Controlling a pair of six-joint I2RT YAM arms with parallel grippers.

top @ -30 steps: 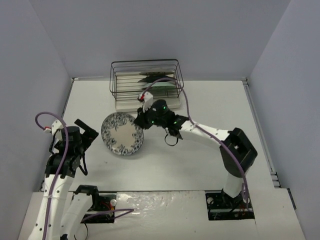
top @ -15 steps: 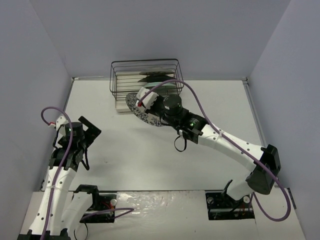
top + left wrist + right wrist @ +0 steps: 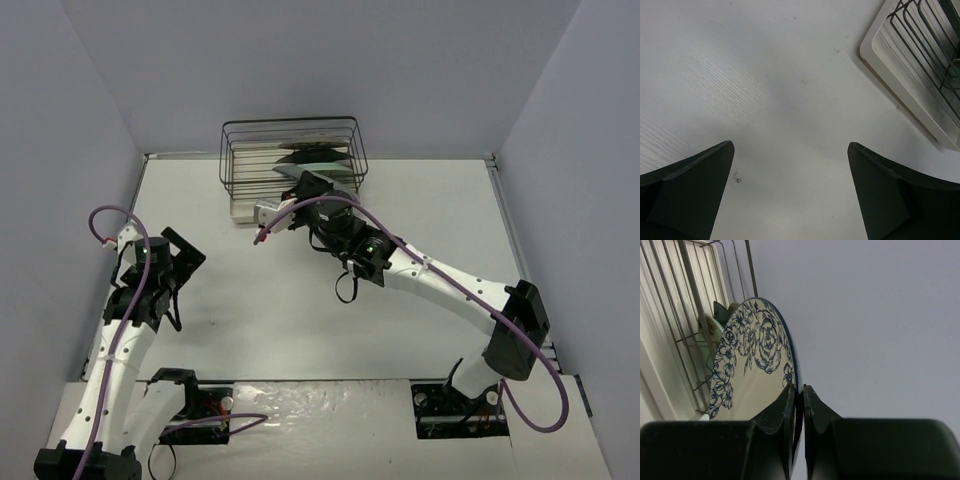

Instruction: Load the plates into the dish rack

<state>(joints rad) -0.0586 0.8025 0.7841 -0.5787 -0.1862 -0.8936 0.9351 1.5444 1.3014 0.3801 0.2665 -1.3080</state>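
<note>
My right gripper (image 3: 799,388) is shut on the rim of the white plate with the blue floral rim (image 3: 752,370). The plate stands on edge close against the black wires of the dish rack (image 3: 690,315). From above, the right gripper (image 3: 305,188) reaches over the front of the dish rack (image 3: 226,160), and the held plate is edge-on and hard to make out. A dark teal plate (image 3: 300,152) and a mint-green plate (image 3: 328,176) stand in the rack. My left gripper (image 3: 185,250) hangs open over bare table at the left, nothing between its fingers (image 3: 700,170).
The rack's cream tray base (image 3: 890,75) shows at the upper right of the left wrist view. Grey walls enclose the white table (image 3: 300,330) at the back and both sides. The rack stands against the back wall.
My right arm lifted the floral plate off the table, carried it back to the rack and turned it on edge. The left arm shifted slightly, still open.
</note>
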